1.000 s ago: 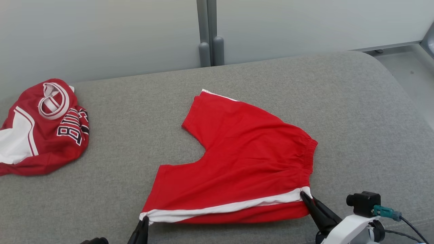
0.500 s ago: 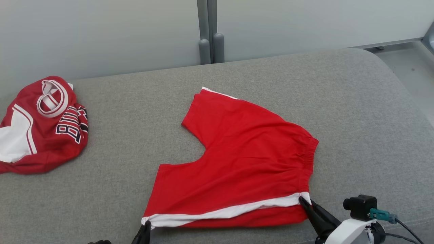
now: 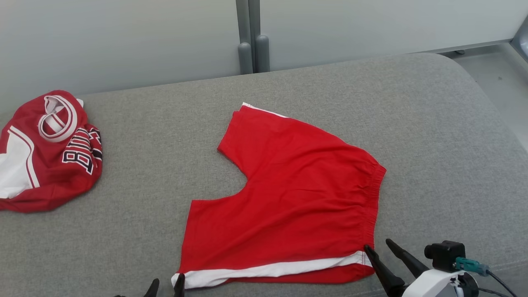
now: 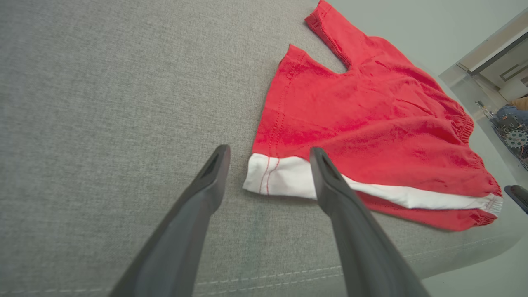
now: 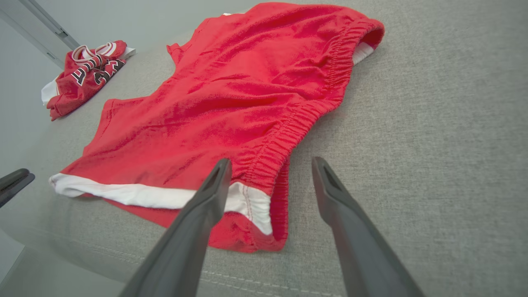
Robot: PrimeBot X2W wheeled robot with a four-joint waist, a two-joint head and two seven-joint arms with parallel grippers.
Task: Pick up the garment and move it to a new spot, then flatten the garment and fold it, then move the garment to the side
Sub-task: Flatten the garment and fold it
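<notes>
Two grippers bracket a pair of red shorts (image 3: pixel 288 198) lying open near the front edge of a grey upholstered bench (image 3: pixel 144 144). The legs point to the robot's left and the waistband (image 3: pixel 377 185) to its right. The left gripper (image 4: pixel 269 152) stands with its fingers spread at the hem corner of the near leg, where the white side stripe (image 3: pixel 272 270) ends. The right gripper (image 5: pixel 270 161), just as wide apart, straddles the near waistband corner, one finger over cloth and the other over bare upholstery. Neither pinches anything.

Posted at the two ends of the same edge, the pair appears to have just let go after drawing that side straight. The garment lies mostly flat, so a fold looks like the next job.

The shorts read as soft, matte knit that creases easily, with shallow ripples across the seat. The waistband is elastic, gathered into tight ruffles, and the leg hems carry double stitching. The bench cover is a coarse, grippy weave with a sewn seam along its front. Well apart on the robot's left sits a crumpled red-and-white jersey (image 3: pixel 45 152) with black lettering.
</notes>
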